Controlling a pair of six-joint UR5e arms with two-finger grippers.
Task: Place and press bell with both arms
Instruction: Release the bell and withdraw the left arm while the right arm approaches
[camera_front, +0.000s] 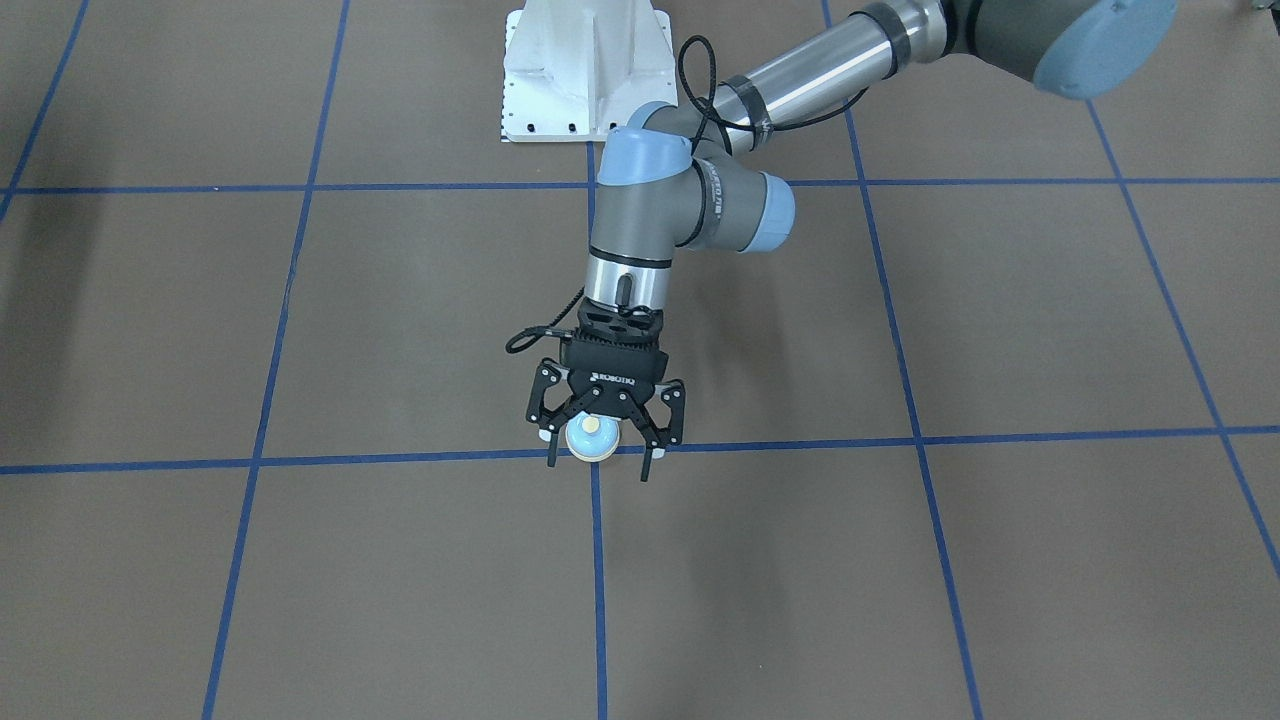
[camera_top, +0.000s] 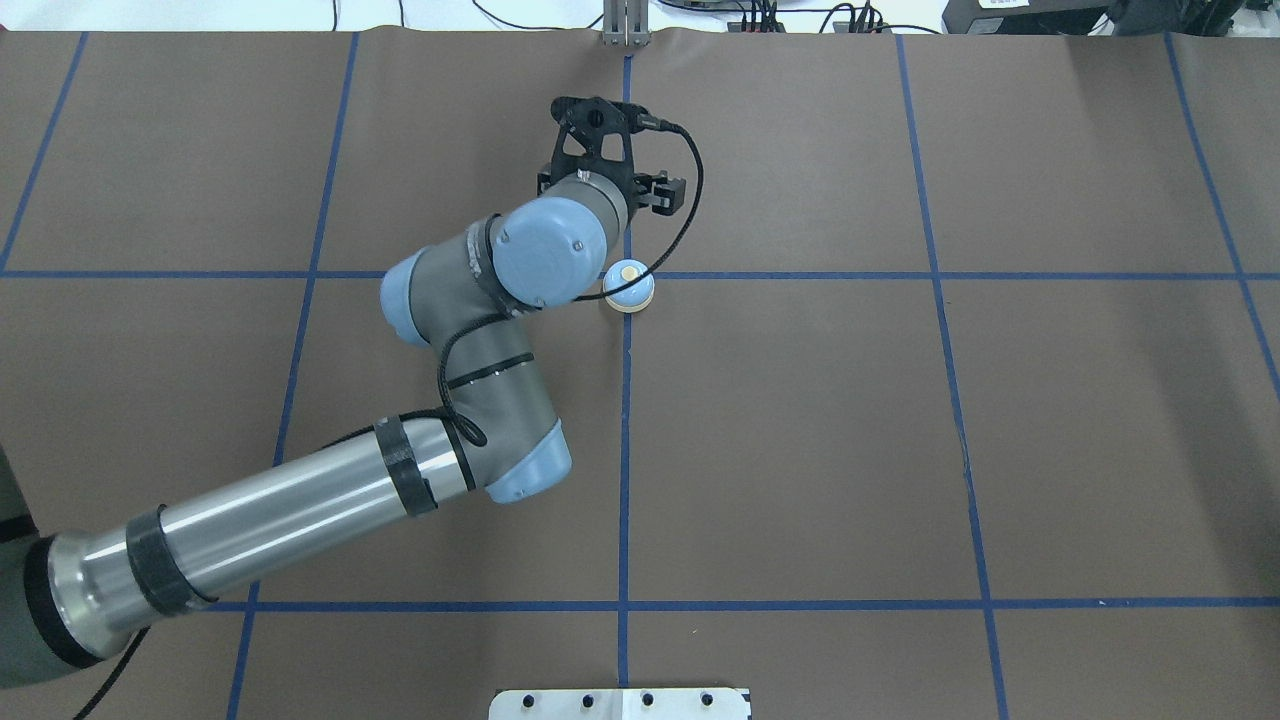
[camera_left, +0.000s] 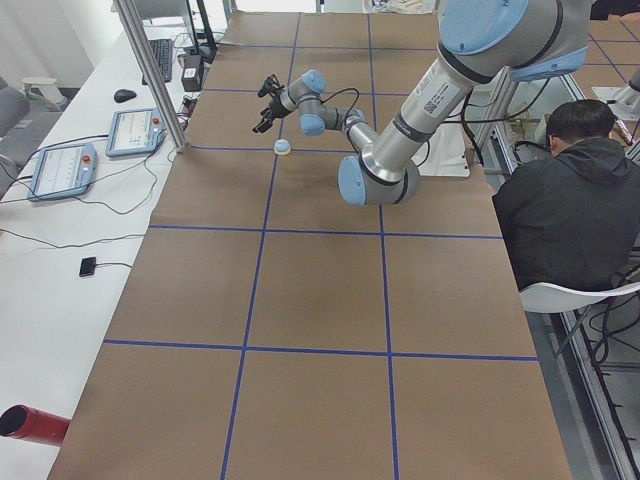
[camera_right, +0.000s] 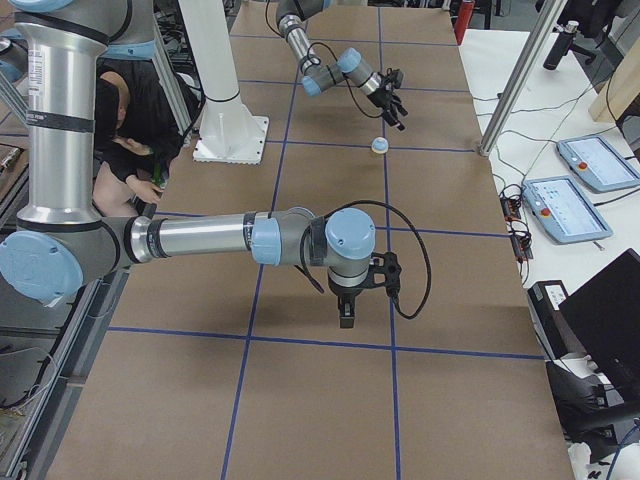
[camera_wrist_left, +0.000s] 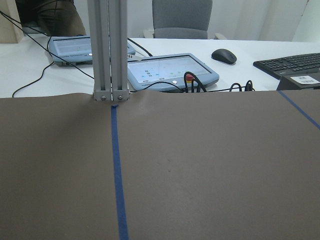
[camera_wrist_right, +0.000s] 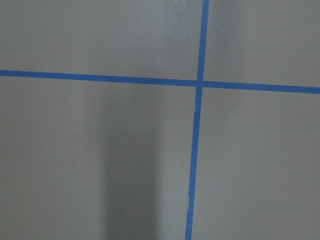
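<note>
The bell (camera_front: 590, 437) stands upright on the brown table at a crossing of blue tape lines; it also shows in the overhead view (camera_top: 629, 286) and the left side view (camera_left: 283, 147). My left gripper (camera_front: 598, 463) is open and empty. It hangs above the bell, slightly to its far side, and does not touch it. The left wrist view shows only table and desk, no bell. My right gripper (camera_right: 345, 312) hovers low over bare table, far from the bell; I cannot tell if it is open or shut. The right wrist view shows only tape lines.
The white pedestal base (camera_front: 585, 70) is bolted at the robot's side of the table. An aluminium post (camera_wrist_left: 107, 50) stands at the far edge, with teach pendants (camera_wrist_left: 172, 70) on the desk behind. A seated person (camera_left: 565, 200) is beside the table.
</note>
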